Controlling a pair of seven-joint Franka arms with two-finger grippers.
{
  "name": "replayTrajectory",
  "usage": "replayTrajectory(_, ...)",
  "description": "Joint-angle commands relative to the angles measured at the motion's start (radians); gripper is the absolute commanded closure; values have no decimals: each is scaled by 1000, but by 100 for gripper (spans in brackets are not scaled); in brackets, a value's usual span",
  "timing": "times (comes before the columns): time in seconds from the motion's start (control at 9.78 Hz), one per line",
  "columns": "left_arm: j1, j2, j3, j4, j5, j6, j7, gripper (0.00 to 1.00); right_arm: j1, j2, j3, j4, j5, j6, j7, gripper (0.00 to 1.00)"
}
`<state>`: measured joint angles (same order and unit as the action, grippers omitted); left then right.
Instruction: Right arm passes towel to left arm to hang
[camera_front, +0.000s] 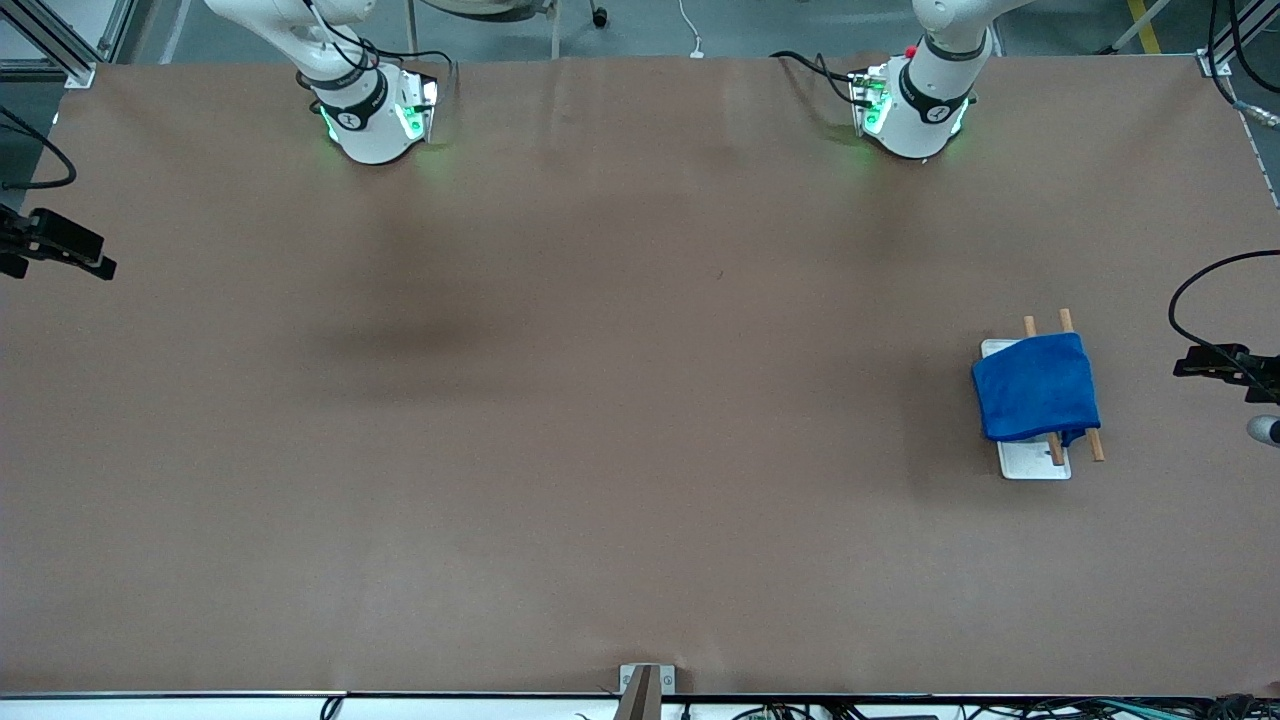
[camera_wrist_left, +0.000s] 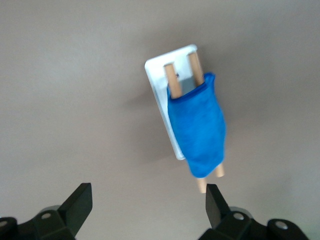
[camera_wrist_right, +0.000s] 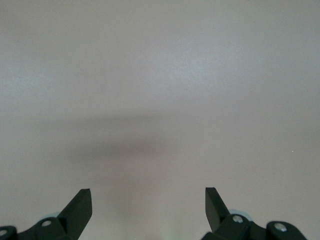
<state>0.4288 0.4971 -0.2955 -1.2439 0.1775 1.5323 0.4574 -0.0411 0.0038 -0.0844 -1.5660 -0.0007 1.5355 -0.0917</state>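
The table (camera_front: 560, 400) is brown. At the left arm's end of it stands a white rack base (camera_front: 1035, 462) with two wooden rods (camera_front: 1095, 445), and the towel (camera_front: 1036, 388) is draped over the rods (blue, folded). The left gripper (camera_wrist_left: 149, 205) hovers above the rack, released and empty. The right gripper (camera_wrist_right: 148, 205) waits over bare table, fingers spread.
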Motion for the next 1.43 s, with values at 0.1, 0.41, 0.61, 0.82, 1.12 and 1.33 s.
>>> replayTrajectory(0.1, 8, -98, -103, -37, 11, 2, -175, 0, -22, -21, 18, -22, 2, 2, 3, 0)
replayTrajectory(0.41, 10, -132, -122, -11, -19, 5, -101, 0, -25, -21, 18, -20, 2, 2, 3, 0)
replayTrajectory(0.61, 8, -205, -117, -15, -93, -3, -153, 0, -26, -21, 18, -22, 4, 2, 3, 0)
replayTrajectory(0.82, 5, -273, -138, -22, -113, -46, -299, 0, -40, -21, 18, -22, 22, 0, 3, 0)
replayTrajectory(1.12, 1, -346, -197, -38, -132, -98, -423, 0, -42, -21, 17, -22, 24, -2, 3, 0)
replayTrajectory(1.33, -98, -441, -136, -144, -159, -100, -465, 0, -42, -21, 17, -22, 24, -2, 1, 0)
